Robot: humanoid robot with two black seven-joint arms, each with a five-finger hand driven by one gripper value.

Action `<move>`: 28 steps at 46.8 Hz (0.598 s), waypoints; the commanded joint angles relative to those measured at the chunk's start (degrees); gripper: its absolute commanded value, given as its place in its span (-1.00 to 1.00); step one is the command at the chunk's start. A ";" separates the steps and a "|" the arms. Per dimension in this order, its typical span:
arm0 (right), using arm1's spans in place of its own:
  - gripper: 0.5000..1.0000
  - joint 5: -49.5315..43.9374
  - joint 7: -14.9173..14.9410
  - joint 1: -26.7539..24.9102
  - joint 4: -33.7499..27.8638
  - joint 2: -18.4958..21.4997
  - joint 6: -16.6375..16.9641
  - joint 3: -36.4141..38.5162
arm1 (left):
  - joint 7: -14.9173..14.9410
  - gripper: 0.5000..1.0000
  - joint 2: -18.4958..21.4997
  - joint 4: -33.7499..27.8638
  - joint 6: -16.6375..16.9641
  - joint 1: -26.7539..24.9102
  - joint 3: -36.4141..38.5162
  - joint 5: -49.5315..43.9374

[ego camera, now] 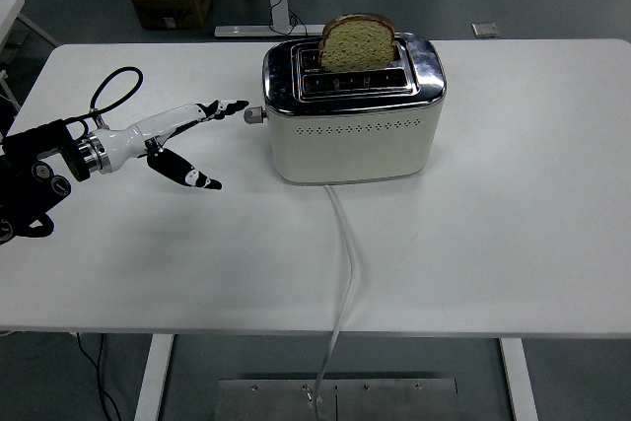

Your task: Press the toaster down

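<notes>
Nearest you, the toaster's white cord (344, 273) runs from the near edge of the white table (513, 244) straight up to the front face of the toaster (352, 115), so take the toaster as your reference. To the left of the toaster, your left hand (173, 135) reaches in from the left edge on its black arm, held above the tabletop. Its fingers are spread and straight, holding nothing: the upper fingers (225, 106) point right toward the toaster, while the thumb (192, 175) angles down and toward you, well clear of the others. The foremost fingertip sits just beside the toaster's lever knob (255, 115), which sticks out of the toaster's left end near the top; you cannot tell whether the tip touches it. The toaster itself is cream-bodied with a shiny chrome top and stands on the far middle part of the table, its long side facing you. A slice of bread (358, 42) stands upright in the slot farther from you, most of it showing above the chrome. Behind the toaster, past the table's far edge, a cardboard box (173, 5) rests on the floor to the far left.
</notes>
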 commanded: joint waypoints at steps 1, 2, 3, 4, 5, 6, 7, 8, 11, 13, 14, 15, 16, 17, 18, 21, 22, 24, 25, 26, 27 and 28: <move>1.00 0.04 0.00 0.00 0.01 0.00 0.00 0.00 | 0.00 1.00 -0.38 0.01 -0.01 -0.02 0.08 0.09; 1.00 0.04 0.00 0.00 0.01 0.00 0.00 0.00 | 0.00 1.00 -0.47 0.01 -0.01 -0.02 0.08 0.09; 0.99 0.04 0.00 0.00 0.01 0.00 0.00 0.00 | 0.09 1.00 -0.56 0.01 -0.01 -0.02 0.08 0.17; 1.00 0.04 0.00 0.00 0.01 0.00 0.00 0.00 | 0.00 1.00 -0.64 0.01 -0.01 0.07 0.08 0.35; 1.00 0.04 0.00 0.00 0.01 0.00 0.00 0.00 | 0.09 1.00 -0.64 0.01 -0.01 0.07 0.08 0.52; 1.00 0.04 0.00 0.00 0.01 0.00 0.00 0.00 | 0.09 1.00 -0.64 0.01 -0.01 0.07 0.08 0.70; 1.00 -0.05 0.00 0.00 0.01 0.00 0.00 0.00 | 0.00 1.00 -0.73 0.01 -0.01 0.07 0.08 0.96; 1.00 -0.05 0.00 0.00 0.01 0.00 0.00 0.00 | 0.09 1.00 -0.73 0.01 -0.01 0.07 0.08 1.14; 1.00 -0.05 0.00 0.00 0.01 0.00 0.00 0.00 | 0.09 1.00 -0.82 0.01 -0.01 0.16 0.08 1.32; 1.00 0.04 0.00 0.00 0.01 0.00 0.00 0.00 | 0.09 1.00 -0.82 0.01 -0.01 0.16 0.08 1.32; 1.00 -0.05 0.00 0.00 0.01 0.00 0.00 0.00 | 0.09 1.00 -0.82 0.01 -0.01 0.16 0.17 1.32; 0.99 0.04 0.00 0.00 0.01 0.00 0.00 0.00 | 0.09 1.00 -0.82 0.01 -0.01 0.16 0.35 1.32; 1.00 0.04 0.00 0.00 0.01 0.00 0.00 0.00 | 0.09 1.00 -0.82 0.01 -0.01 0.16 0.52 1.32; 1.00 0.04 0.00 0.00 0.01 0.00 0.00 0.00 | 0.09 1.00 -0.82 0.01 -0.01 0.16 0.61 1.32; 1.00 0.04 0.00 0.00 0.01 0.00 0.00 0.00 | 0.09 1.00 -0.82 0.01 -0.01 0.16 0.79 1.32; 1.00 -0.05 0.00 0.00 0.01 0.00 0.00 0.00 | 0.09 1.00 -0.82 0.01 -0.01 0.16 1.22 1.32; 1.00 0.04 0.00 0.00 0.01 0.00 0.00 0.00 | 0.09 1.00 -0.82 0.01 -0.01 0.24 1.31 1.23; 1.00 0.04 0.00 0.00 0.01 0.00 0.00 0.00 | 0.09 1.00 -1.00 0.01 -0.01 0.25 1.31 1.23; 1.00 0.04 0.00 0.00 0.01 0.00 0.00 0.00 | 0.09 1.00 -1.17 0.01 -0.01 0.33 1.31 1.32; 1.00 0.04 0.00 0.00 0.01 0.00 0.00 0.00 | 0.09 1.00 -1.17 0.01 -0.01 0.42 1.31 1.32; 1.00 0.04 0.00 0.00 0.01 0.00 0.00 0.00 | 0.09 1.00 -1.26 0.01 -0.01 0.51 1.31 1.32; 1.00 0.04 0.00 0.00 0.01 0.00 0.00 0.00 | 0.09 1.00 -1.26 0.01 -0.01 0.60 1.31 1.32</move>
